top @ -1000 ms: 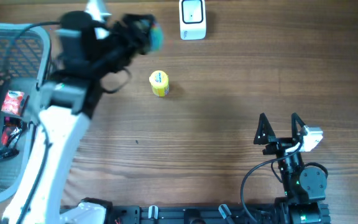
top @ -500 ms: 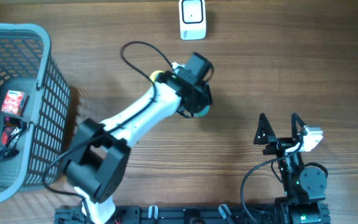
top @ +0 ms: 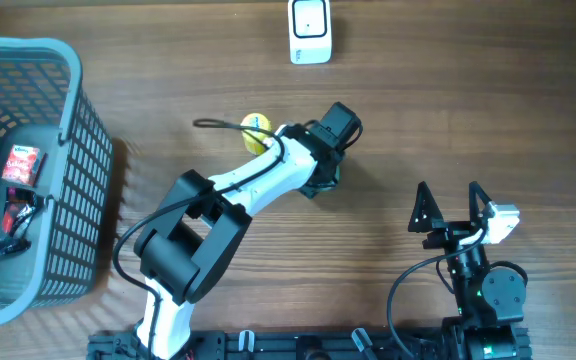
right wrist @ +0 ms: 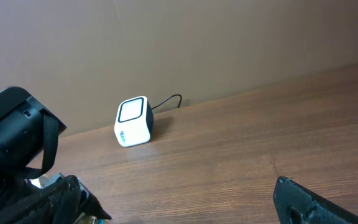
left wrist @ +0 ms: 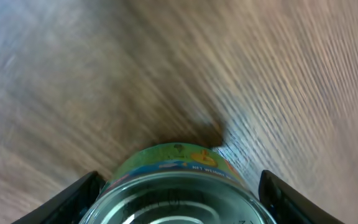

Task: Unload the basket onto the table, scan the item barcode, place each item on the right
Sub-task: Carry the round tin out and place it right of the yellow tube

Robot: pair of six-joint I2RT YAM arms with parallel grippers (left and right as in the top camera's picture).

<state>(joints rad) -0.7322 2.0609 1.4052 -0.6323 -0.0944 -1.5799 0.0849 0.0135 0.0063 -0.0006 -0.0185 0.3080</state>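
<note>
The item is a can (left wrist: 178, 167) with a green label and a shiny metal end, seen close up in the left wrist view. My left gripper (left wrist: 179, 208) is shut on it, one black finger on each side, low over the wooden table. From overhead the left gripper (top: 330, 172) is at mid-table and its wrist hides most of the can. The white barcode scanner (top: 310, 32) stands at the back edge, also seen as the scanner (right wrist: 134, 121) from the right wrist. My right gripper (top: 450, 210) stands open and empty at the front right.
A small yellow container (top: 256, 126) lies just left of the left arm's forearm. A grey mesh basket (top: 73, 150) with a few packets fills the far left. The left arm's black wrist (right wrist: 14, 134) shows at the left of the right wrist view.
The left arm has swung from the back left beside the basket to mid-table, carrying the can, and has edged further right in the last half second. The right arm has not moved.
</note>
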